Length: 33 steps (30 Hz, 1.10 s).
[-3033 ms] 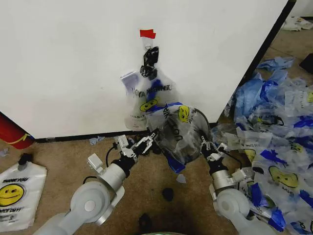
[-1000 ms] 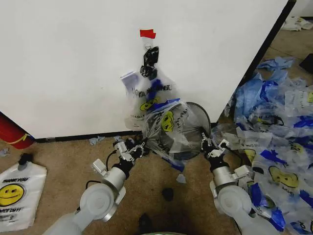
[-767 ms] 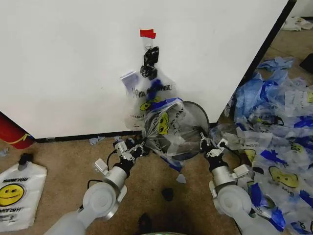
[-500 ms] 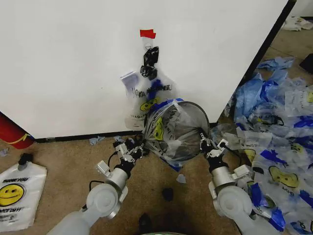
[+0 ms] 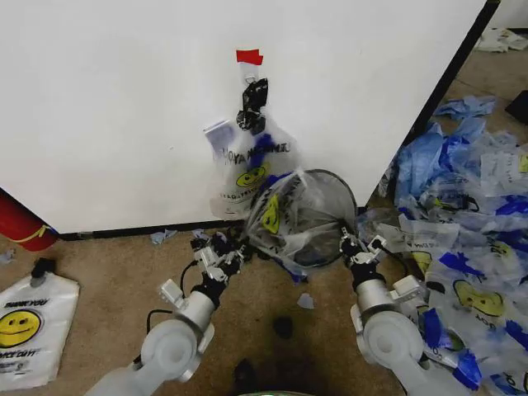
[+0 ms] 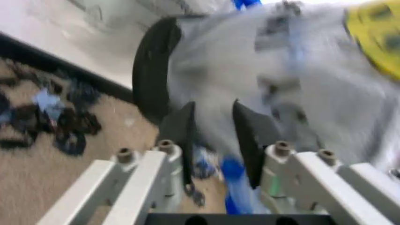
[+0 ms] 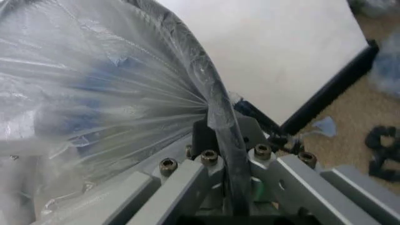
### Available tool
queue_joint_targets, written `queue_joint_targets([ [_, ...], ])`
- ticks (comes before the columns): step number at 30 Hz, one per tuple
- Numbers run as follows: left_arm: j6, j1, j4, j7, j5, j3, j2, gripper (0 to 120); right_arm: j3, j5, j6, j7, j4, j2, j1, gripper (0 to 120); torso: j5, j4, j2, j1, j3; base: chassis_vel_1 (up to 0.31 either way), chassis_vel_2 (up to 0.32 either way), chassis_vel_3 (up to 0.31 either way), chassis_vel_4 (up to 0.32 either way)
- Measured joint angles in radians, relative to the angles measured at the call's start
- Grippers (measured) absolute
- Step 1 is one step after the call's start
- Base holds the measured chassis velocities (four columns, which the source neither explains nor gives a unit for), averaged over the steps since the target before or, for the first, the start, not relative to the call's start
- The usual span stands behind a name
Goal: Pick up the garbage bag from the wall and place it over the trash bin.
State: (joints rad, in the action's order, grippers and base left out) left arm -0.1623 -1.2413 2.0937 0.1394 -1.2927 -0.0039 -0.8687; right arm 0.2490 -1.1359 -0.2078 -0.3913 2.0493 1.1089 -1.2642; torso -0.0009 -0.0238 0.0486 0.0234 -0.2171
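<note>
Well along, by the look of it, not finished. Bag (image 5: 285,216) off the wall (image 5: 107,107) and stretched over the mouth of the bin (image 5: 330,186) at centre frame in the head view, smiley face toward the left side of the opening. Plastic draped across the rim on the left and near side; far right arc of the rim bare and dark, so cover judged partial.

Left gripper (image 5: 231,252) at lower centre-left, opening at the bag's left edge; in the left wrist view (image 6: 216,140) dark fingers (image 6: 250,136) apart with film and a blue streak visible between, bin wall just behind. Right gripper (image 5: 356,246) at centre-right beside the bin; in the right wrist view (image 7: 222,136) closed tight on both plastic and the black rim wire, film fanning out taut from the pinch.

Left to do, as judged: pulling the open edge down around the whole rim, especially the far right, then letting go. Another bag hanging on the wall just above, under red tape (image 5: 249,57).
</note>
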Motion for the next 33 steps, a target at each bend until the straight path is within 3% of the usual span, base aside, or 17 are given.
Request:
queue_joint_targets([
  [2, 0.000, -0.022, 0.010, -0.004, 0.005, -0.012, 0.004, 33, 0.001, -0.017, 0.001, -0.014, 0.002, 0.006, 0.007, 0, 0.0001, 0.0005, 0.000, 0.000, 0.000, 0.000, 0.000, 0.000, 0.000],
  [7, -0.015, -0.094, 0.037, -0.052, 0.027, -0.043, -0.010, 55, 0.014, -0.103, 0.021, -0.103, 0.029, 0.041, 0.031, 0, 0.0001, 0.0004, 0.000, 0.000, 0.000, 0.000, 0.000, 0.000, 0.000],
  [14, -0.069, -0.100, -0.017, -0.101, 0.125, 0.022, -0.077, 84, 0.036, -0.221, 0.045, -0.163, 0.090, 0.104, 0.031, 0, -0.0002, 0.0002, 0.000, 0.000, 0.000, 0.000, 0.000, 0.000, 0.000],
  [19, -0.074, -0.075, -0.028, -0.113, 0.132, 0.040, -0.117, 97, 0.047, -0.238, 0.047, -0.163, 0.094, 0.128, 0.027, 0, -0.0002, 0.0001, 0.000, 0.000, 0.000, 0.000, 0.000, 0.000, 0.000],
  [33, -0.079, -0.055, -0.044, -0.148, 0.125, 0.061, -0.171, 100, 0.036, -0.227, 0.058, -0.155, 0.100, 0.165, 0.022, 0, -0.0001, 0.0003, 0.000, 0.000, 0.000, 0.000, 0.000, 0.000, 0.000],
])
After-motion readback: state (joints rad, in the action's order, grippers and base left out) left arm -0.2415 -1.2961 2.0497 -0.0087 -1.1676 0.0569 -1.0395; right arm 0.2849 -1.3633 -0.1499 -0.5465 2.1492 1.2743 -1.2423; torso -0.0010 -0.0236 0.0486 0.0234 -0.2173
